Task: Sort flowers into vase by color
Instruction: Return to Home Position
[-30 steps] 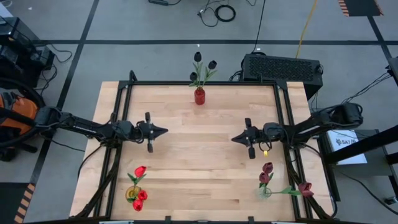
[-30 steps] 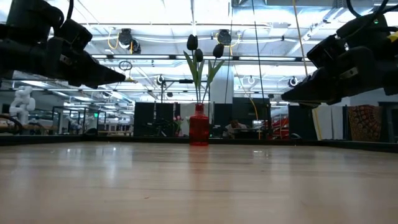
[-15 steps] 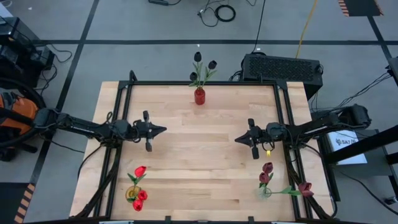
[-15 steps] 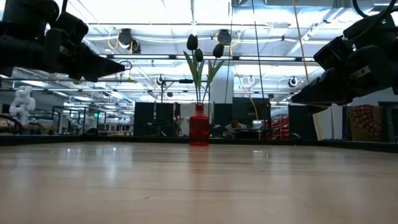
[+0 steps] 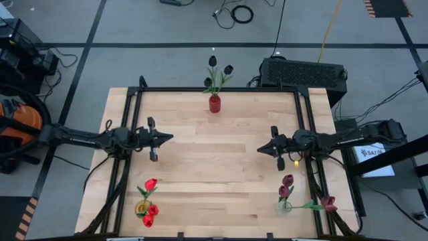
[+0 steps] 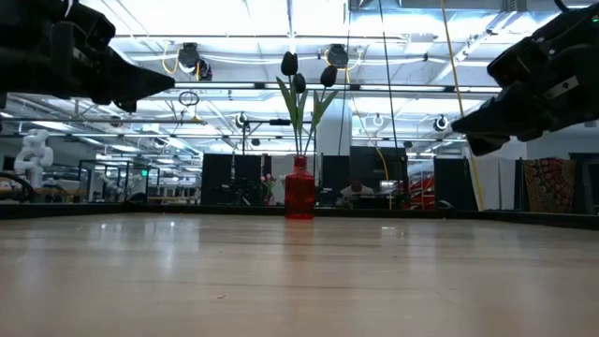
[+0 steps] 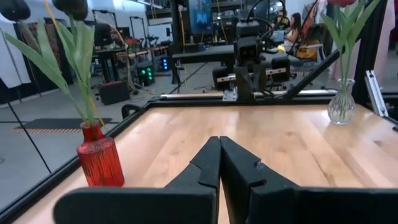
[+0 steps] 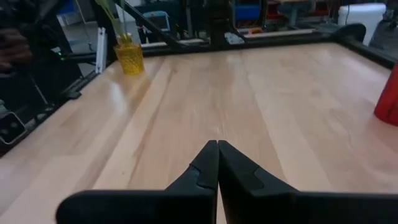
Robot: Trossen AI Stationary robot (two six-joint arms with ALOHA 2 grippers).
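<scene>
The table [image 5: 214, 167] is pale wood planks, bare across its whole middle. A black rail [image 5: 217, 90] frames it on all 4 sides. Around it lies grey floor [image 5: 167, 27] crossed by dark tape lines, with coiled cables [image 5: 239, 13] at the far side and a black case [image 5: 304, 71] just beyond the far right corner. The low view looks across the bare boards into a large hall of ceiling lights and dark racks.

All the flowers stand at the edges. A red vase [image 5: 215, 103] at the middle of the far edge holds 3 black flowers [image 5: 218, 70], upright. A yellow vase [image 5: 142, 208] near the near left corner holds 3 red flowers [image 5: 150, 184]. A clear vase [image 5: 285, 206] near the near right corner holds 3 maroon flowers [image 5: 287, 181], 1 of them leaning out over the right rail.

The left gripper [image 5: 170, 138] hangs over the left part of the table, raised off the wood, fingers pressed together on nothing. The right gripper [image 5: 259, 149] faces it from the right part, likewise raised, clenched and empty. Open wood lies between them, and both are well apart from every vase.
</scene>
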